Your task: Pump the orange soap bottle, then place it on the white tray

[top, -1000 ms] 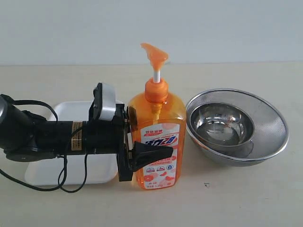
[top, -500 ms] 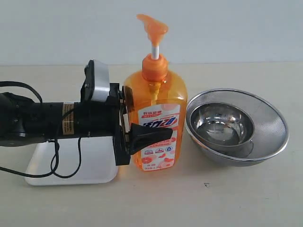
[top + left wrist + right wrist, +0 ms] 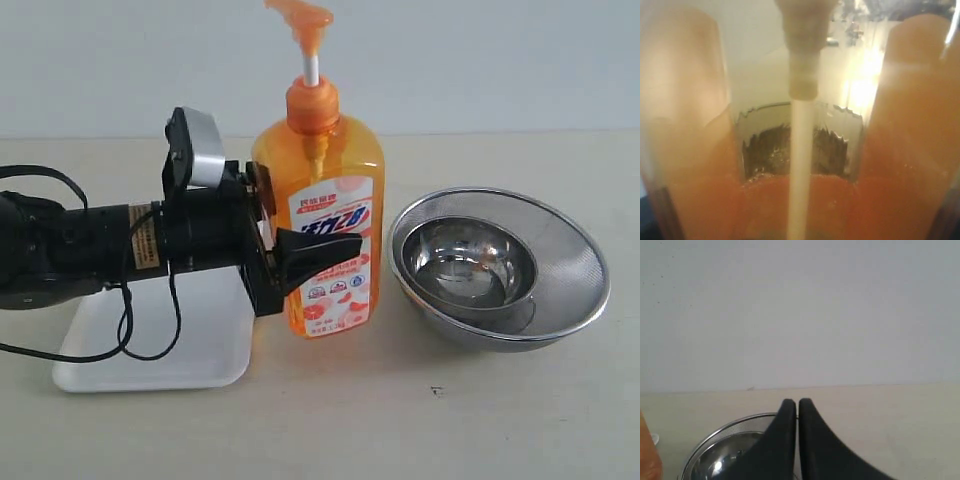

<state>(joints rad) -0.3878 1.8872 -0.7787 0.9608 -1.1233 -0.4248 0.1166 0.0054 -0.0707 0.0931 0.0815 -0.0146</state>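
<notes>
Ext. view, far L: the black L arm [image 3: 80, 255] lies level, coming in from the frame's L edge. A black cable [image 3: 125, 335] loops below it, and a silver-white camera box [image 3: 195, 150] sits on top near the wrist. Under the arm the white tray [image 3: 200, 345] lies flat on the beige table [image 3: 450, 420], its back part covered by the arm.

Next: the L gripper [image 3: 315, 240] is clamped sideways on the soap bottle [image 3: 330, 170] at label height. The near finger [image 3: 320, 255] lies black across the label front. The far finger is behind the bottle, w/ only its root showing at the bottle's L side. The bottle is held upright w/ a slight lean, just R of the tray's R edge, not on it, btwn tray and bowls. Its base is off the table. The orange pump head [image 3: 300, 15] is at the very top of frame, partly cut off. It sits on a white stem [image 3: 311, 68] above the orange collar [image 3: 312, 105].

L wrist view: bottle [image 3: 900, 150] fills it, blurred, w/ a white tube [image 3: 800, 165] running thru the orange soap.

R of the bottle, just beside it: a wire-mesh bowl [image 3: 570, 260] w/ a smaller steel bowl [image 3: 465, 265] sitting inside.

R wrist view: the R gripper [image 3: 797, 405] has both black fingers [image 3: 782, 440] pressed together w/ only a hairline seam, gripping nothing. Beyond them are the mesh bowl's rim [image 3: 725, 432] and an orange sliver of bottle [image 3: 647, 460] at the frame edge.
</notes>
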